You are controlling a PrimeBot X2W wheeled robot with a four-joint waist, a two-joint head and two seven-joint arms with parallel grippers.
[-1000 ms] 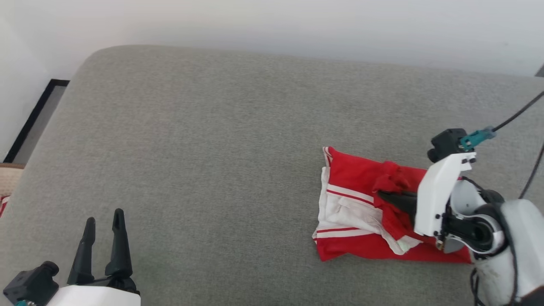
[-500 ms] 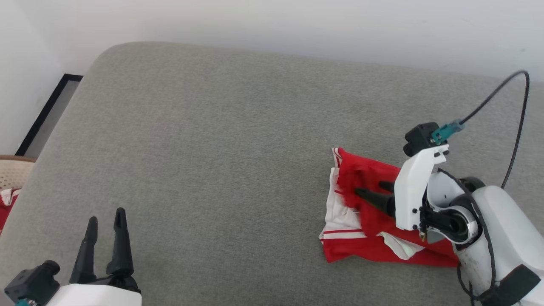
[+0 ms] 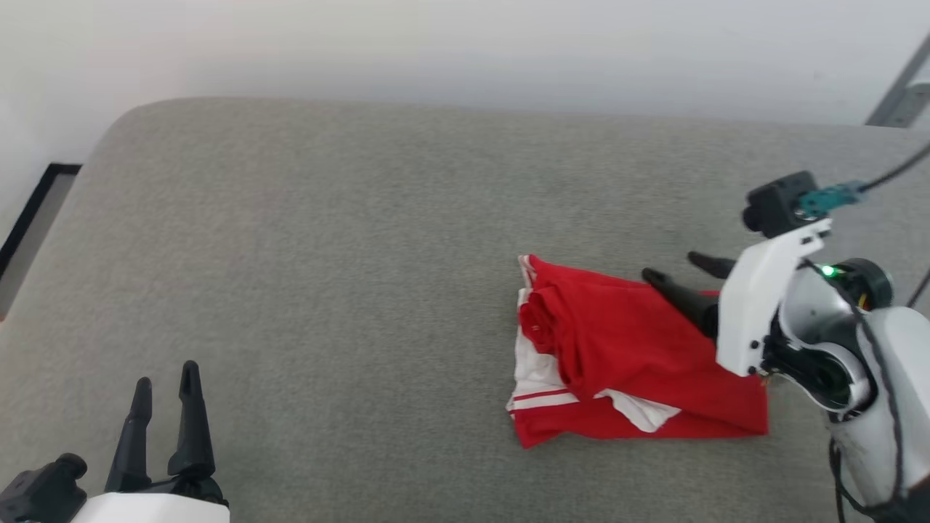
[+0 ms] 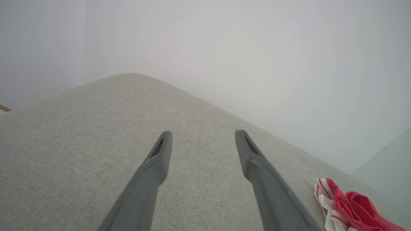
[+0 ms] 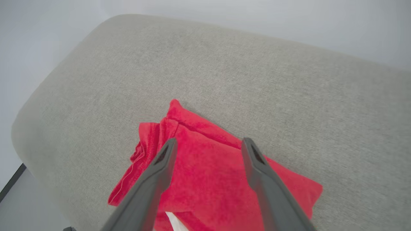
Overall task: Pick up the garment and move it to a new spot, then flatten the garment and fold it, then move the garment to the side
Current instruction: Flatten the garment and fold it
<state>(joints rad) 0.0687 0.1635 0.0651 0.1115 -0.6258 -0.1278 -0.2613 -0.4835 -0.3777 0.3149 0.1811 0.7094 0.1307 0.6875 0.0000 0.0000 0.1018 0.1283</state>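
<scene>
**Head view.** A bright red soft fabric garment [image 3: 625, 356] with white sleeve ends and thin white-and-red stripe trim lies folded into a compact, roughly rectangular bundle on a wide grey woven upholstered cushion [image 3: 327, 254], right of centre. Its striped white edge faces left, and a loose roll of red cloth lies along the top of that edge. The right end effector [image 3: 670, 265] is over the bundle's far right corner, its two long dark fingers spread apart and pointing left with nothing between them. The left end effector [image 3: 167, 373] is at the lower left, well apart from the garment, fingers likewise apart and empty.

**Right wrist view.** The separated fingers frame the red top layer of the garment; whether their tips touch the cloth cannot be told.

**Left wrist view.** The parted fingers point across bare grey cushion, with the garment's striped end at the lower right. A pale plain wall [image 3: 436, 43] stands behind the cushion.
</scene>
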